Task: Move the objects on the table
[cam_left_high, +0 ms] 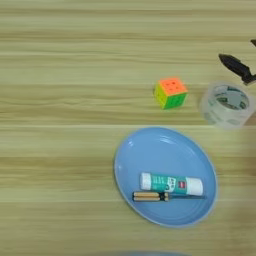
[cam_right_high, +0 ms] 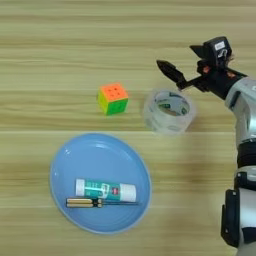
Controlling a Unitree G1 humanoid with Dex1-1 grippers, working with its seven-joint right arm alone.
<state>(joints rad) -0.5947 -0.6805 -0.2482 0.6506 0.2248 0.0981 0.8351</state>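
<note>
The blue plate (cam_right_high: 60,165) lies near on the table (cam_left_high: 60,75), holding the glue stick (cam_right_high: 105,190) on its side, its teal label too small to read, with the screwdriver (cam_right_high: 97,202) just in front of it. The cube (cam_right_high: 112,98), orange face up, sits beyond the plate, and the tape roll (cam_right_high: 169,111) lies flat to its right. The gripper (cam_right_high: 186,61) hangs just beyond the tape roll, its two black fingers spread apart, holding nothing
</note>
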